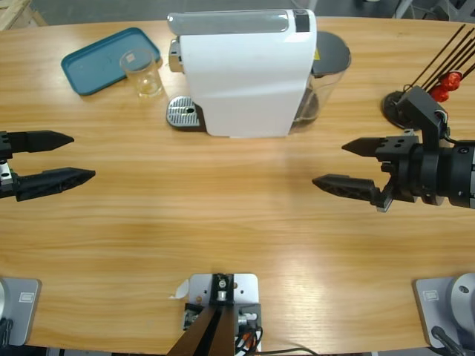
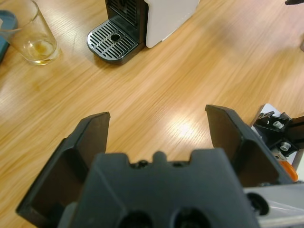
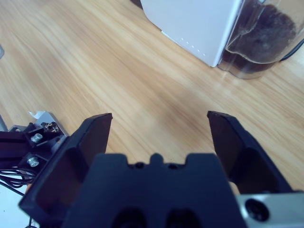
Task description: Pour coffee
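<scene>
A white coffee machine (image 1: pixel 245 74) stands at the back middle of the table, its round metal drip tray (image 1: pixel 183 113) sticking out to the left. The left wrist view also looks at the drip tray (image 2: pixel 111 40). A small clear glass (image 1: pixel 142 73) stands left of the machine, and in the left wrist view the glass (image 2: pixel 31 33) holds only a thin pale yellowish film. No coffee shows. My left gripper (image 1: pixel 83 156) is open over the table's left side, well in front of the glass. My right gripper (image 1: pixel 328 163) is open at the right, with bare wood between its jaws.
A teal tray (image 1: pixel 104 59) lies at the back left, close behind the glass. Behind the machine on the right sits a clear tank (image 3: pixel 266 28) with dark brown contents. A black stand (image 1: pixel 404 104) with thin rods and red capsules is at the far right.
</scene>
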`<act>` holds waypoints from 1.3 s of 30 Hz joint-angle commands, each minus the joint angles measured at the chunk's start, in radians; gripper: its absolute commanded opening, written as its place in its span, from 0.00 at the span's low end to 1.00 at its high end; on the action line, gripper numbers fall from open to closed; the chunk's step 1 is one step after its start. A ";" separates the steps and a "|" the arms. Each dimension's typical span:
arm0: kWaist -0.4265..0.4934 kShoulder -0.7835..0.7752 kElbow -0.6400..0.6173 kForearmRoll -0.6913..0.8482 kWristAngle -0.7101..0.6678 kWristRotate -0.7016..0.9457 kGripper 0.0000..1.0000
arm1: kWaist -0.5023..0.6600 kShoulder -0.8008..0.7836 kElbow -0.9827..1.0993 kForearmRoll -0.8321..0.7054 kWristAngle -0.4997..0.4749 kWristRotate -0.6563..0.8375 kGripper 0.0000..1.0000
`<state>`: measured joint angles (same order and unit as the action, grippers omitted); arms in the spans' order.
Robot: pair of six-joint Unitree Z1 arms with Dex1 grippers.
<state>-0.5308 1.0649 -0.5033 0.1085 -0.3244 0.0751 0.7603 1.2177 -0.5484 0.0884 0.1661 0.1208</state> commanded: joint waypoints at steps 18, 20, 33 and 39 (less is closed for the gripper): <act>-0.008 -0.085 0.021 -0.018 0.025 -0.101 0.88 | 0.011 0.031 0.009 -0.011 -0.014 0.011 0.89; -0.008 -0.118 0.000 -0.019 0.053 -0.156 0.88 | 0.011 0.030 0.010 -0.011 -0.015 0.011 0.89; 0.080 0.181 -0.352 0.012 -0.263 -0.512 0.90 | 0.011 -0.022 -0.018 0.013 -0.192 0.059 0.89; 0.228 0.348 -0.359 -0.133 -0.542 -0.611 0.89 | 0.011 -0.008 -0.093 0.128 -0.292 0.059 0.89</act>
<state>-0.4218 1.2400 -0.8601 0.0690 -0.6697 -0.4611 0.7608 1.2165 -0.5668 0.1056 -0.0367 0.1682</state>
